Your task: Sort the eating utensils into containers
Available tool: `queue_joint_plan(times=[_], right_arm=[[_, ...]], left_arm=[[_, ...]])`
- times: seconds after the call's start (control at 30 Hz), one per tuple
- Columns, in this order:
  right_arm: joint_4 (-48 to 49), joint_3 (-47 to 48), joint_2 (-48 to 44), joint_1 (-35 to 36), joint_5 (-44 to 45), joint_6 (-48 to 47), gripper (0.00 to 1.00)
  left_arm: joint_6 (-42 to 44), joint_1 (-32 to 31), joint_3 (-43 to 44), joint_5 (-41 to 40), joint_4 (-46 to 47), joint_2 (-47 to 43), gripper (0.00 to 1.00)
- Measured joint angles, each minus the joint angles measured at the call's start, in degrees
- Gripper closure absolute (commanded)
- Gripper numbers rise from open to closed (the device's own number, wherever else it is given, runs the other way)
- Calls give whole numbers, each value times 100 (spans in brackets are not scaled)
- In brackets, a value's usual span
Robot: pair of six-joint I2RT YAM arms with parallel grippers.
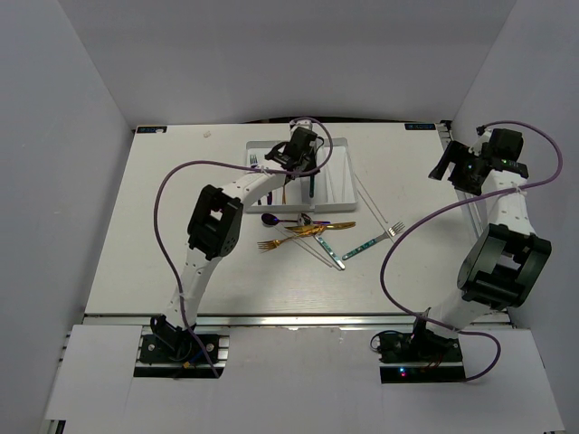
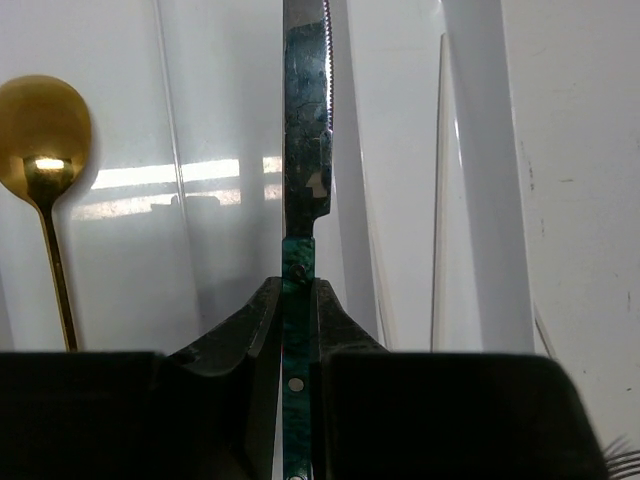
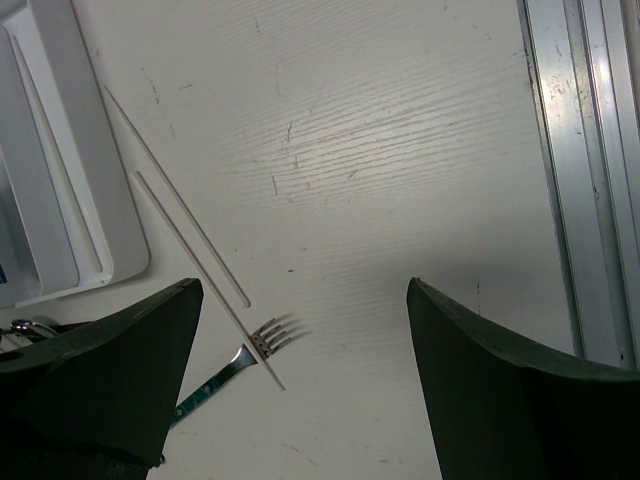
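The left jaws pinch the knife (image 2: 306, 150) by its handle, blade running lengthwise over the tray (image 1: 336, 172) just beneath, while the right jaws stand wide, well apart.

Your right gripper (image 3: 302, 288) hangs with its fingers spread wide over the table (image 3: 400, 150), so you're looking down at two thin white chopsticks (image 3: 190, 230) lying diagonally, a teal-handled fork (image 3: 245, 355) with its tines right at the longer one's lower end, the white tray (image 3: 115, 215) corner at the upper left and a metal rail (image 3: 580, 170) down the right edge.
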Motion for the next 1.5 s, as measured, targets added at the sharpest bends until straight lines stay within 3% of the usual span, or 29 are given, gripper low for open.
queue_joint_plan(times=[0.17, 0.27, 0.33, 0.4, 0.43, 0.47, 0.7, 0.8, 1.03, 1.33, 1.5], right_arm=[[0, 0, 35, 0, 20, 4, 11], [0, 0, 37, 0, 20, 4, 11], [0, 0, 37, 0, 20, 4, 11], [2, 0, 37, 0, 17, 2, 11], [2, 0, 37, 0, 17, 4, 11], [0, 0, 37, 0, 17, 4, 11], [2, 0, 37, 0, 15, 4, 11], [2, 0, 35, 0, 20, 4, 11], [2, 0, 35, 0, 85, 37, 11], [-2, 31, 37, 0, 131, 92, 11], [2, 72, 37, -4, 151, 111, 11]], left_arm=[[-68, 0, -59, 122, -39, 173, 100], [-94, 0, -94, 201, -111, 205, 89], [-103, 0, -96, 234, -120, 205, 69], [-116, 0, -96, 262, -98, 205, 59], [-87, 0, -96, 280, -98, 205, 48], [-63, 0, -96, 291, -92, 205, 46], [214, 0, -74, 398, -83, 162, 40], [531, -2, -372, 682, 101, -122, 49], [1561, -420, -1838, 1445, 389, -1639, 55], [2549, -1753, -2052, 2052, 376, -1705, 31], [2778, -2120, -1735, 2048, 72, -1198, 28]])
